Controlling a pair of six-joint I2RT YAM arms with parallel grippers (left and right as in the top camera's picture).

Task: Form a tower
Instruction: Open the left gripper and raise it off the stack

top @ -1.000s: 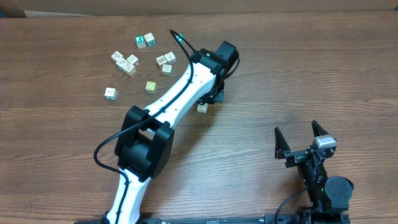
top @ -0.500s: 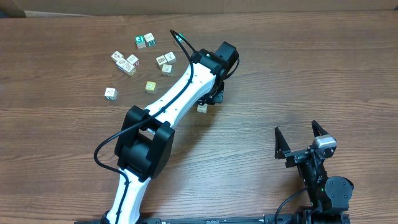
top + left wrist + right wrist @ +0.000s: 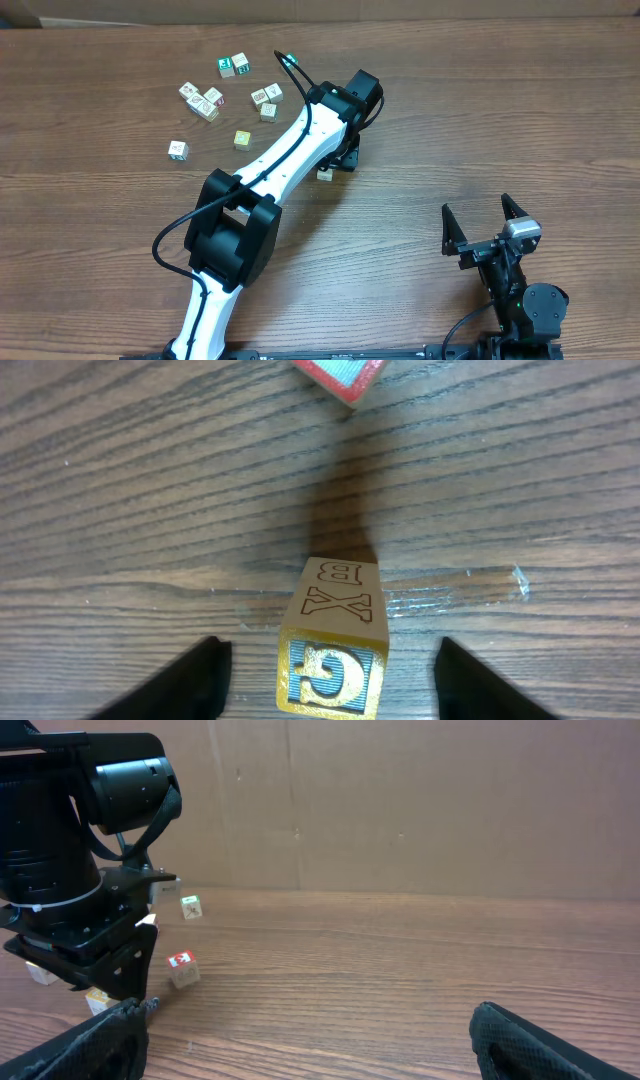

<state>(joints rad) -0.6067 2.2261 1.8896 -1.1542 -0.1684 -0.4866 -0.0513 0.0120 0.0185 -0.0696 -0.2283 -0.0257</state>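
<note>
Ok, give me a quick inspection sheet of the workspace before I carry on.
Surface: wooden table, visible grain.
Job's things: yellow letter cube standing untouched inside the left pincer; stack height cannot tell.
Clutter: loose cubes scattered far left; red-edged cube just beyond the yellow one.
Pincers: left open astride the cube; right pincer open, idle.
Cables: black cable looping along the left arm.
Surroundings: cardboard wall behind the table.

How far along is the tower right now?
Barely started. The tower looks two cubes high at most. It stands inside the open left pincer, with a gap on either side. Nothing is in hand; the right pincer is open and empty. The loose cubes are left to stack.
</note>
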